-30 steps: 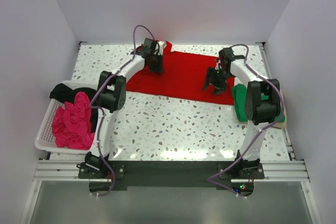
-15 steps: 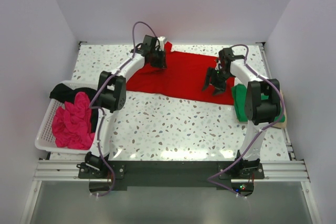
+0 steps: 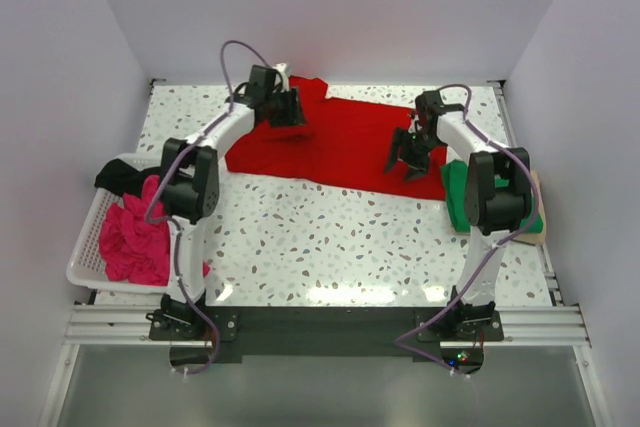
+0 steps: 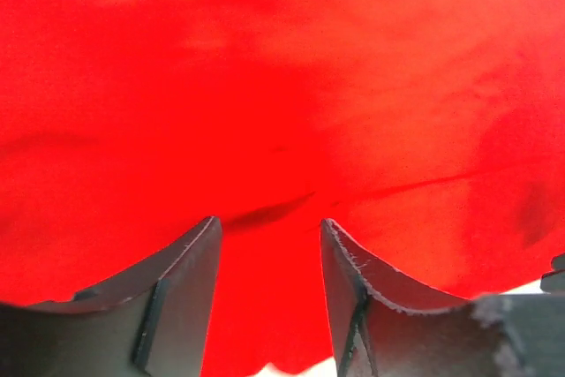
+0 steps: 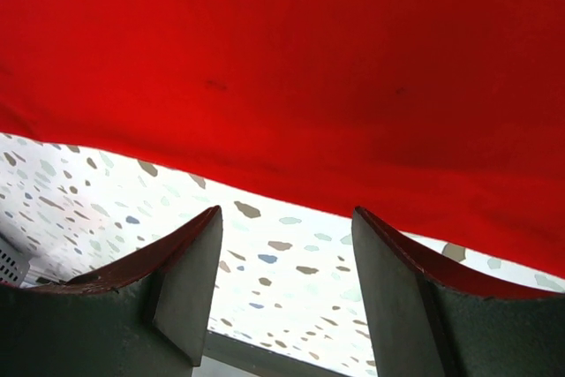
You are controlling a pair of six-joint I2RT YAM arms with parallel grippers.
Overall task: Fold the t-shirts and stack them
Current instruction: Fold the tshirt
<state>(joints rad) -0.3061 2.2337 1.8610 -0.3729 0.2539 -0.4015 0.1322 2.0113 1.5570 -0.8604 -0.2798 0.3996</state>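
Note:
The bright red t-shirt lies spread flat at the back middle of the table, and it fills the left wrist view. My left gripper hovers over its back left part, open, with only red cloth showing between its fingers. My right gripper stands open over the shirt's front right edge, with bare speckled table between its fingers. A green t-shirt lies at the right edge, partly behind the right arm. The magenta t-shirt and the black t-shirt lie crumpled in the basket.
The white slotted basket stands at the table's left edge. A tan board shows under the green shirt at the right edge. White walls close in the table at the back and sides. Speckled table top lies in front of the red shirt.
My left gripper has opened, let go of the red shirt, and moved left and back. More of the shirt's left side now shows. The right arm has stayed still.

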